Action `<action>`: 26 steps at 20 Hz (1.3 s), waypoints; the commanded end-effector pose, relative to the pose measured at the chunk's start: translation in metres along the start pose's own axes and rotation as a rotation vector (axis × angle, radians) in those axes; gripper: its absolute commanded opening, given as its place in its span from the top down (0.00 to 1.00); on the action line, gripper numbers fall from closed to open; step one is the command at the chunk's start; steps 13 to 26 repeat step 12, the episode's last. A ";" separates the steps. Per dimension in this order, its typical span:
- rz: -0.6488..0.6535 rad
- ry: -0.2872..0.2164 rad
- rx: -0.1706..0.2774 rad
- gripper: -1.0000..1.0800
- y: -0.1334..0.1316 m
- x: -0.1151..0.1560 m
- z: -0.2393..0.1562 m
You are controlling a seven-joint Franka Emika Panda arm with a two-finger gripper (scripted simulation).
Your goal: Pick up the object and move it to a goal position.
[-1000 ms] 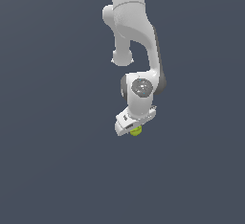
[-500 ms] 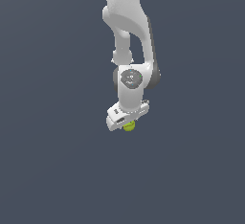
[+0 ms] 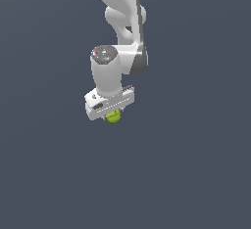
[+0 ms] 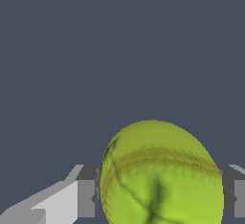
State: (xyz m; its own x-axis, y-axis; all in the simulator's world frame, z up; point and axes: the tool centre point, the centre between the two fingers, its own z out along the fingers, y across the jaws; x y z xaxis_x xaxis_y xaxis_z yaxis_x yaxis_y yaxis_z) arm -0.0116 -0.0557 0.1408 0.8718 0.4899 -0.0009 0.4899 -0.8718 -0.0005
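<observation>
Both fingers (image 4: 86, 198) of the gripper (image 3: 112, 110) sit clamped against opposite sides of the yellow-green ball (image 4: 160, 173), which hangs beneath the white hand, so the carry seems best done smoothly, with grip pressure constant and no jerks.

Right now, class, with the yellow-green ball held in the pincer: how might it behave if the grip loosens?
The ball looks round, so it would probably roll once dropped. Only two narrow fingers meet its curved sides, so it may slip out easily. It looks much narrower than the white hand, so it is likely light.
</observation>
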 end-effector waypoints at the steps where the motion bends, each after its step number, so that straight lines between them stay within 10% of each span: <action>1: -0.001 0.001 0.000 1.00 0.014 -0.014 -0.017; 26: -0.001 0.001 0.000 1.00 0.045 -0.040 -0.051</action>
